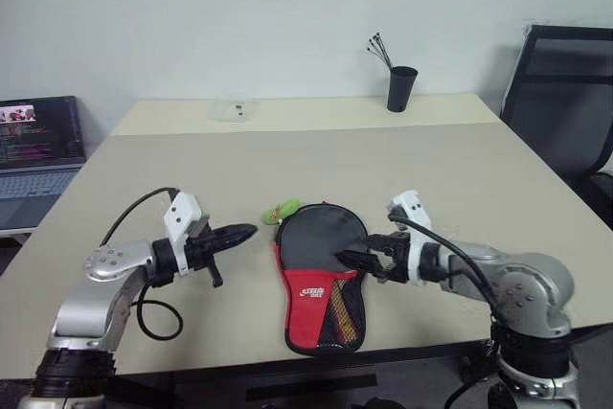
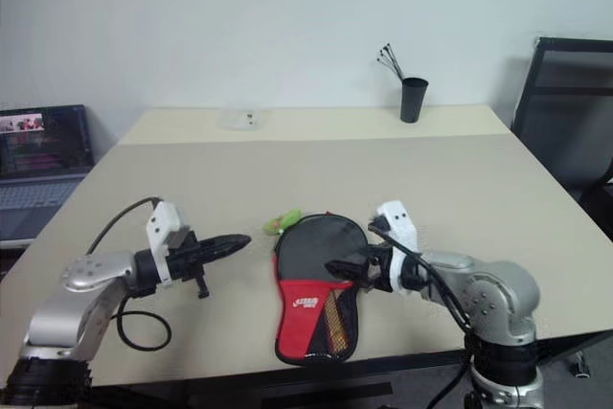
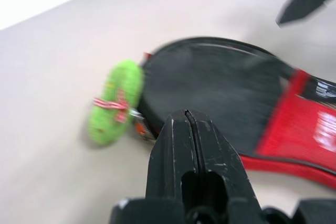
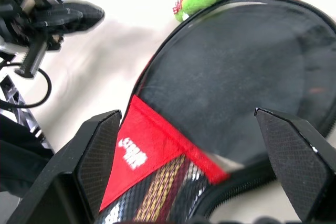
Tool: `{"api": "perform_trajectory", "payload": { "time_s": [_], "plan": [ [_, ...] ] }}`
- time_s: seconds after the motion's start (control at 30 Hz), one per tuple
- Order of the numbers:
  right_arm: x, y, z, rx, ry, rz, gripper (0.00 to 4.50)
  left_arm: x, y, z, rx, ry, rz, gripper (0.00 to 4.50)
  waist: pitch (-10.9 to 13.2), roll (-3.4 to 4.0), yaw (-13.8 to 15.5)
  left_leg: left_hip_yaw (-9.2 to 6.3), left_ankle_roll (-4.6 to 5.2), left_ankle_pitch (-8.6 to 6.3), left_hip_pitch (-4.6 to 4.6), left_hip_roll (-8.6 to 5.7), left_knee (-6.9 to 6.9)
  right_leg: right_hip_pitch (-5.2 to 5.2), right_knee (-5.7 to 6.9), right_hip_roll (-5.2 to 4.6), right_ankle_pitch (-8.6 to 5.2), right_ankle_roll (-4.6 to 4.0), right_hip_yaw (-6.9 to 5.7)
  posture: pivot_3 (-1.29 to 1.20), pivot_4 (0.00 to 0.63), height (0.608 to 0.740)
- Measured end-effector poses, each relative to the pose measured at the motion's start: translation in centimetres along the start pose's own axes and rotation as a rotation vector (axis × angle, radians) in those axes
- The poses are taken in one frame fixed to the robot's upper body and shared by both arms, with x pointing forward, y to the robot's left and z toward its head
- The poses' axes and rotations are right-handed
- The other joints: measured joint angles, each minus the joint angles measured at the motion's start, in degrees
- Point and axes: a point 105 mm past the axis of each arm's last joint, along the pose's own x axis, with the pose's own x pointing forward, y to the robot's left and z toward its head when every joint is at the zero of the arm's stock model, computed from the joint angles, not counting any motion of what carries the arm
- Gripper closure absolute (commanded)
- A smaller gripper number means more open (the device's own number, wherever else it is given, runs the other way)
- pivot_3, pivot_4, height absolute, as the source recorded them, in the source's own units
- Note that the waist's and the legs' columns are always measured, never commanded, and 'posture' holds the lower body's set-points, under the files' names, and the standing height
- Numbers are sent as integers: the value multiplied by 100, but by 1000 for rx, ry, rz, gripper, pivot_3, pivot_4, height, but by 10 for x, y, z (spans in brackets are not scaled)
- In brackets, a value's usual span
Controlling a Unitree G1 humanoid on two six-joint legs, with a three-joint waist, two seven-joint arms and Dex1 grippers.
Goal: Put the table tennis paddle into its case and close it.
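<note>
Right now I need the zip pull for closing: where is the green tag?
The green tag lies on the table at the case's far left edge, between the shut left gripper and the case's round black end.

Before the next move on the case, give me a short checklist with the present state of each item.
1. Paddle inside case: ok, striped handle shows through the mesh lower part.
2. Case flat on table: ok.
3. Right gripper free of the case: ok, open, fingers spread above the black fabric, holding nothing.
4. Left gripper ready: ok, shut, empty, beside the green tag, apart from it.
5. Tag reachable: ok, it lies at the case's far edge on the left gripper's side.
6. Zip fully closed: cannot tell.
</note>
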Motion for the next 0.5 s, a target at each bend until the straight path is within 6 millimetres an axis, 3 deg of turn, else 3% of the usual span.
{"api": "perform_trajectory", "payload": {
  "time_s": [0.17,0.4,0.43,0.5],
  "plan": [
    [27,10,-4,-44,0,24,0,4,20,-7,-26,18,82,2936,0,0,-3,2,0,0,1,0,1,0,2,0,0,1,-1,0,150,740],
    [42,14,-5,-118,-12,17,0,25,31,-18,-18,41,106,291,-1,-3,14,1,0,0,0,-2,7,2,6,-1,1,1,-5,0,150,740],
    [43,15,-6,-125,-12,23,0,28,33,-18,-17,44,109,18,-1,-4,13,2,0,0,-1,-1,7,1,6,0,1,1,-4,0,150,740],
    [44,16,-6,-133,-14,26,0,35,38,-17,-11,39,111,18,-1,-4,14,1,0,0,-1,-2,7,2,6,0,1,1,-5,0,150,740]
  ]
}}
